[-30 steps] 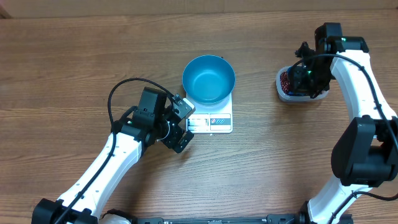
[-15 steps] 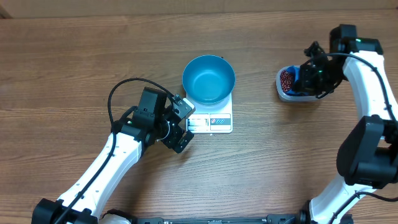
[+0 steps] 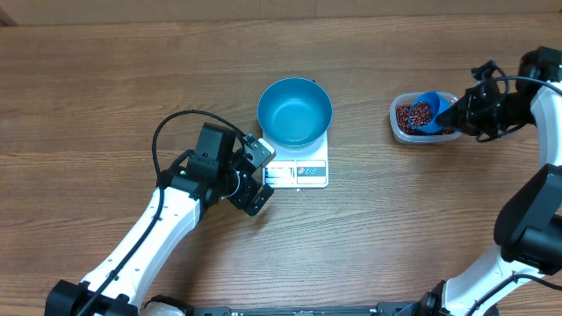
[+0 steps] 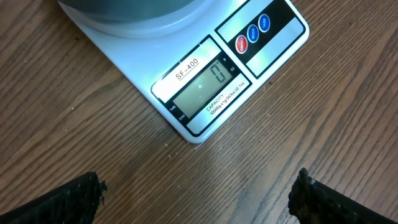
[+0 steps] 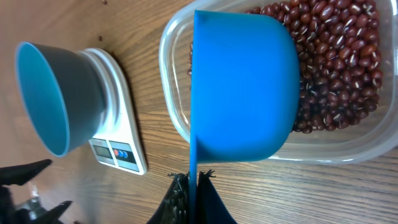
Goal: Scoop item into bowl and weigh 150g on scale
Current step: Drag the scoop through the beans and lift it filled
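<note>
The round blue bowl [image 3: 294, 111] stands on the white scale [image 3: 303, 173], and nothing shows inside it. Its display [image 4: 202, 87] reads zero. My left gripper [image 3: 261, 175] hovers open at the scale's front-left corner, fingers wide [image 4: 196, 190] over bare wood. The red-brown beans [image 3: 408, 115] fill a clear tub [image 3: 397, 130] at the right. My right gripper [image 3: 455, 111] is shut on the handle of a small blue scoop [image 3: 428, 109]. In the right wrist view the scoop [image 5: 242, 93] sits over the tub's edge and the beans [image 5: 339, 62], with the gripper [image 5: 194, 183] below it.
The right wrist view also shows the bowl [image 5: 43, 93] on the scale [image 5: 118, 146] at the far left. A black cable [image 3: 171, 132] loops above the left arm. The tub [image 5: 171, 106] stands near the right arm.
The right arm has drawn back to the right from above the tub, so the scoop and beans now show. The left arm has not moved.
</note>
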You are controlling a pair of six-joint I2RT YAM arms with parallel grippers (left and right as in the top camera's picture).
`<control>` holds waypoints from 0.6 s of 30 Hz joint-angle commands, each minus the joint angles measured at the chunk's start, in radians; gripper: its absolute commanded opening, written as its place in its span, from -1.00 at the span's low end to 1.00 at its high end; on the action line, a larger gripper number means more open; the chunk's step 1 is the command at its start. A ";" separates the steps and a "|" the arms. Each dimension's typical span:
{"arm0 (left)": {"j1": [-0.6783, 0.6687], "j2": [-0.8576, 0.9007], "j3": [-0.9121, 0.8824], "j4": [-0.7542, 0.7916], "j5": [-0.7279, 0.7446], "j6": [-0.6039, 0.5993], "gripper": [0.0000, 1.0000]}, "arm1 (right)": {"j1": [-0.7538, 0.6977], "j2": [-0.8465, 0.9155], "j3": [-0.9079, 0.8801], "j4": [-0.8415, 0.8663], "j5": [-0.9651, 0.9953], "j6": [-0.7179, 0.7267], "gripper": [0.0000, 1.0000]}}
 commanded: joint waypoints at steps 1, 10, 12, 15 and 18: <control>-0.006 0.005 -0.006 0.003 0.008 0.008 0.99 | -0.031 0.003 -0.005 0.003 -0.087 -0.015 -0.92; -0.006 0.005 -0.006 0.003 0.008 0.008 0.99 | -0.082 0.003 -0.005 -0.002 -0.181 -0.016 -0.92; -0.006 0.005 -0.006 0.003 0.008 0.008 0.99 | -0.089 0.003 -0.005 -0.010 -0.194 -0.016 -0.92; -0.006 0.005 -0.006 0.003 0.008 0.008 0.99 | -0.092 0.003 -0.004 -0.021 -0.223 -0.017 -0.93; -0.006 0.005 -0.006 0.003 0.008 0.008 0.99 | -0.092 0.003 -0.004 -0.031 -0.261 -0.019 -0.93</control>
